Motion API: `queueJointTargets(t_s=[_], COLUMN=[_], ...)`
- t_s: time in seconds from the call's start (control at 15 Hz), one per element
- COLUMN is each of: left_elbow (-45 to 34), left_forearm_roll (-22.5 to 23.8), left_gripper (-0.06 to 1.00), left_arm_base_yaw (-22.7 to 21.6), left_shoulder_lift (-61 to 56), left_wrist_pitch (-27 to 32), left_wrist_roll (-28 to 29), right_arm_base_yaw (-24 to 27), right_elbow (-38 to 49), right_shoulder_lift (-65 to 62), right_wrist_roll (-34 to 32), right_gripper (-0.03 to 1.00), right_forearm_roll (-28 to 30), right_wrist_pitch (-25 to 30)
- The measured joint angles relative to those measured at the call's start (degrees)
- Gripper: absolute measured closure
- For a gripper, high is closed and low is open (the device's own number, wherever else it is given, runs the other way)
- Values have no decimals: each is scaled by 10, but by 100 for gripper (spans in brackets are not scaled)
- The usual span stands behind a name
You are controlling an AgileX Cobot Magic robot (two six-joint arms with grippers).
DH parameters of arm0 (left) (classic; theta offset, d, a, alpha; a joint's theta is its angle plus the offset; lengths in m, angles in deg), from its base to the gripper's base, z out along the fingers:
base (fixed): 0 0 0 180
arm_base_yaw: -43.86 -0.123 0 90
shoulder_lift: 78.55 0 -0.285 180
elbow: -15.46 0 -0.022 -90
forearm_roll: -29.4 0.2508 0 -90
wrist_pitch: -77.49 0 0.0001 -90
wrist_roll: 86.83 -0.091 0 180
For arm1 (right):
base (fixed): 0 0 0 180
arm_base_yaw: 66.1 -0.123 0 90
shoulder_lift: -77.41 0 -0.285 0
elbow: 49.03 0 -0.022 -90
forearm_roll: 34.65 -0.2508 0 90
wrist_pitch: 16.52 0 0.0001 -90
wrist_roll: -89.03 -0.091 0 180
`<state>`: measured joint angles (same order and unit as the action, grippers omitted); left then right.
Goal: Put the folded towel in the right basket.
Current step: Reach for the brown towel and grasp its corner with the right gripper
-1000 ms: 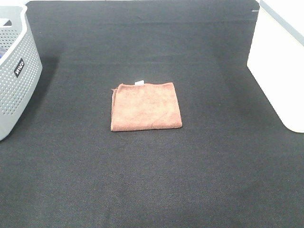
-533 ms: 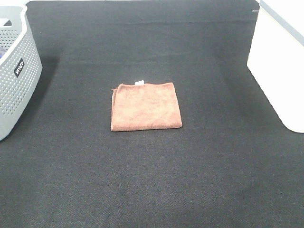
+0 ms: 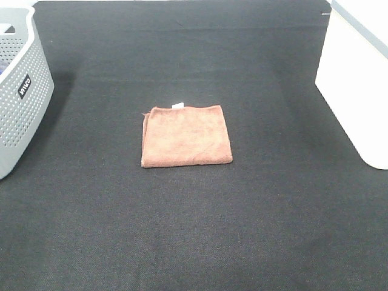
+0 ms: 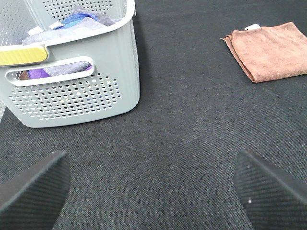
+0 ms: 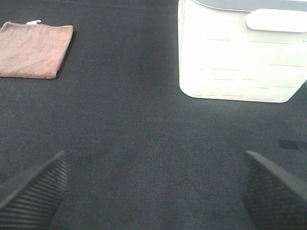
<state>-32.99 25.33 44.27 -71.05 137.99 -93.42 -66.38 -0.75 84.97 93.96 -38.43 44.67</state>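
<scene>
Nothing has moved in the past second. One folded brown towel (image 3: 187,136) lies flat on the black cloth-covered table (image 3: 194,236), well to the left of the one white basket (image 3: 357,91). Farther left of that basket stands one grey perforated basket (image 3: 21,103) holding blue and purple cloths (image 4: 79,17). The two claws, left (image 4: 151,189) and right (image 5: 153,191), are spread wide over bare table, gripping nothing.
</scene>
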Motion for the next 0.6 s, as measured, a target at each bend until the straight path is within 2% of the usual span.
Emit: queueJointTargets(t_s=[0.27,0.47,0.6], left_elbow=[0,0,0], left_forearm_roll=[0,0,0], left_gripper=[6,6,6], left_arm_base_yaw=[0,0,0], left_shoulder_lift=[0,0,0], left_wrist_pitch=[0,0,0], left_wrist_roll=[0,0,0], right_arm_base_yaw=[0,0,0], right_elbow=[-2,-23,-54], right_shoulder_lift=[5,80,189], right_wrist_roll=[-1,-1,-1], right_gripper=[7,9,10], right_forearm_roll=[0,0,-3], right_wrist_pitch=[-5,-62,-115])
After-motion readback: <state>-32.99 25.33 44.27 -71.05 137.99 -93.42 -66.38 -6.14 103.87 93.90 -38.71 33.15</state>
